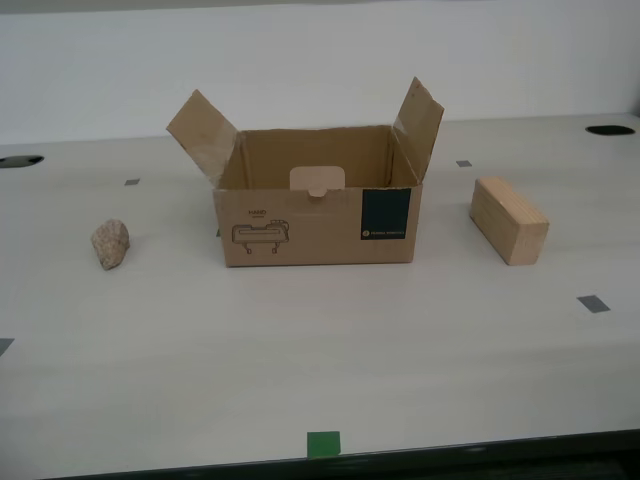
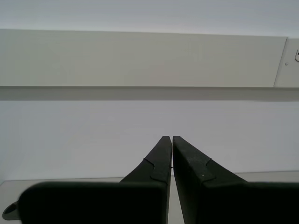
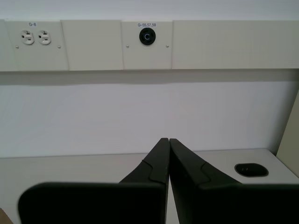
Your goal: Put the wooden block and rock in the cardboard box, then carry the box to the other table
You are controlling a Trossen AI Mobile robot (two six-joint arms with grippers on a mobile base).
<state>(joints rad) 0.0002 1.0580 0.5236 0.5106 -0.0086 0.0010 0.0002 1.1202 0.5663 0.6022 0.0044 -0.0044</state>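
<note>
The cardboard box (image 1: 318, 228) stands open in the middle of the pale table (image 1: 320, 360), both side flaps raised. The pinkish rock (image 1: 110, 243) lies on the table towards the exterior view's left of the box. The pale wooden block (image 1: 508, 220) lies towards the exterior view's right of the box. No arm shows in the exterior view. My first gripper (image 3: 167, 140) is shut, empty, aimed at a wall above the table's far edge. My second gripper (image 2: 171, 137) is shut too, empty, facing a plain wall. The other table is out of view.
Small grey tape squares (image 1: 593, 303) dot the table, and a green tape square (image 1: 323, 443) sits at its near edge. Dark cable holes (image 1: 610, 130) lie along the far edge. A wall panel with outlets (image 3: 35, 37) runs behind.
</note>
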